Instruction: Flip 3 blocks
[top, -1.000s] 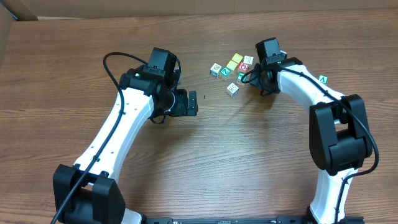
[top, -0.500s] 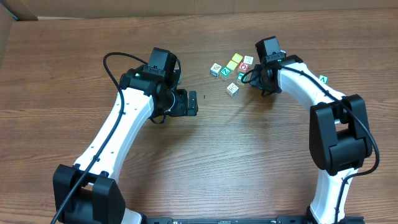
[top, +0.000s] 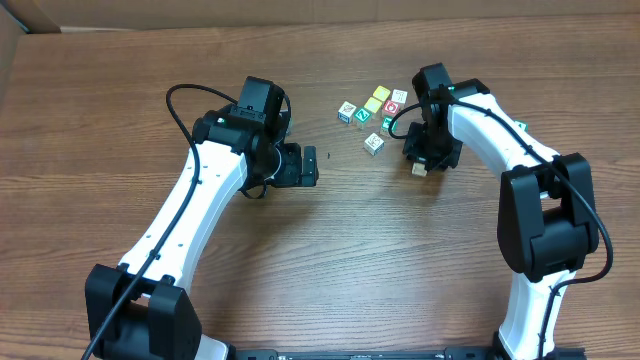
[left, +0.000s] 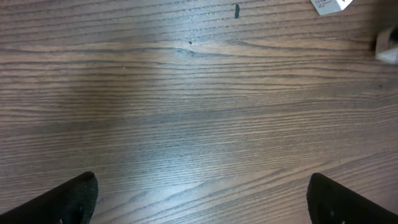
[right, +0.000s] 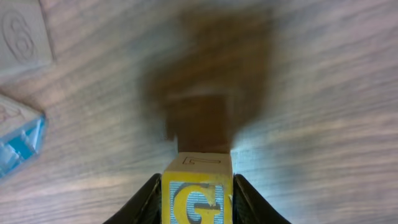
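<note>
Left gripper (left: 202, 208): jaws fully apart, empty, over table (left: 186, 124). Right gripper (right: 196, 205): jaws part-closed, clamping yellow "G" block (right: 196, 186) above table. White block (top: 374, 143) just beyond, resting on table; blue-white block (top: 347, 112) farther; coloured cube cluster (top: 385, 103) farthest.

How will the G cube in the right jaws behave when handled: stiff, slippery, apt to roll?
The G cube looks stiff: sharp wooden edges. Flat faces suggest it tips rather than rolls. Held by the right gripper at two sides, it might pivot.
</note>
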